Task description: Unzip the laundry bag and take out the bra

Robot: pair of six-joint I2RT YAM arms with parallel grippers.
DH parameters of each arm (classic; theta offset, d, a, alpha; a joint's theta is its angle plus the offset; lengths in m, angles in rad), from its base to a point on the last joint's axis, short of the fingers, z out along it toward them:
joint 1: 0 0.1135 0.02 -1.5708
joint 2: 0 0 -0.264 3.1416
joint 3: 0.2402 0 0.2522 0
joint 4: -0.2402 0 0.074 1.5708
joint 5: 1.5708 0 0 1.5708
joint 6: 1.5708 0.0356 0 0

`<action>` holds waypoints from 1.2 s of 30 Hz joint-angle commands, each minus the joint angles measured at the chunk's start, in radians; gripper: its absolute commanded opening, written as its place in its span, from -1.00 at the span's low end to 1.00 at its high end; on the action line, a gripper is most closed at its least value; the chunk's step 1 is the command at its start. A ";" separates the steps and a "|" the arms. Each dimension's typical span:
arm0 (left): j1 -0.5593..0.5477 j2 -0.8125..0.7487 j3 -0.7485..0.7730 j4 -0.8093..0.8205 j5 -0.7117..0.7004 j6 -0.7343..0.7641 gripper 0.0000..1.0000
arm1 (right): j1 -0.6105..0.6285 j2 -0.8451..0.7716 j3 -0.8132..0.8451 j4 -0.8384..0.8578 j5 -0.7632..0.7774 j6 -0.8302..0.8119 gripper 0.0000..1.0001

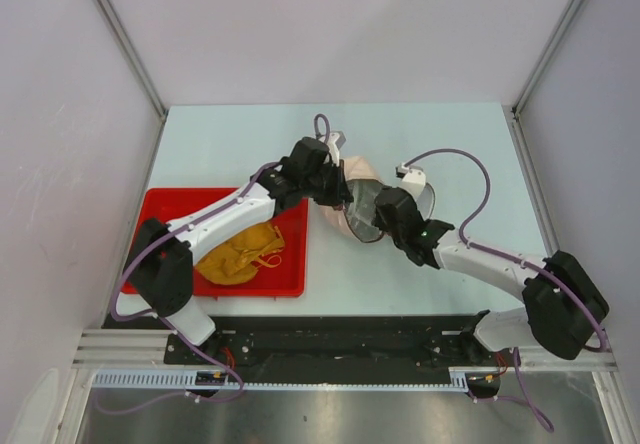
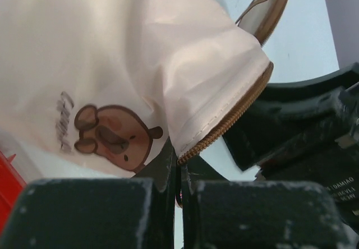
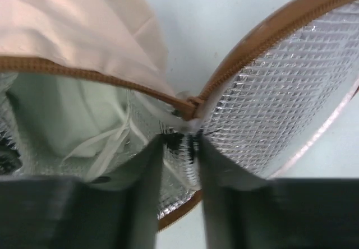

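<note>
Nearest the arm bases, on the left of the table (image 1: 430,134), a flat red tray (image 1: 165,209) holds a mustard-yellow garment. The garment lies crumpled in the tray's right half with a thin strap looped at its right edge, well apart from the bag. Further out, near the middle of the table, both arms meet at the laundry bag (image 1: 362,176), which sits just beyond the tray's far right corner. The left gripper (image 2: 178,184) is clamped on the bag's cream cloth, its fingers pressed together on a fold right by the brown zip (image 2: 224,123). A brown bear print (image 2: 112,134) shows on the cloth just above them. The right gripper (image 3: 179,148) is pinched on the bag from the other side, at the spot where the two runs of the zip come together. The zip is undone. The round mesh end face (image 3: 280,92) stands away from the body, and the pale green bra shows inside the mouth.
</note>
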 commanded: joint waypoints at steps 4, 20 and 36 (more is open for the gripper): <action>0.008 -0.001 0.050 0.007 0.079 0.090 -0.99 | 0.028 -0.118 -0.071 0.160 0.161 -0.060 -1.00; 0.001 -0.036 0.280 -0.177 0.059 0.183 0.67 | 0.044 -0.341 0.108 -0.530 0.222 0.156 -1.00; -0.119 -0.191 -0.099 0.382 0.528 -0.274 0.39 | -0.077 -0.229 0.139 -0.491 0.040 0.158 -1.00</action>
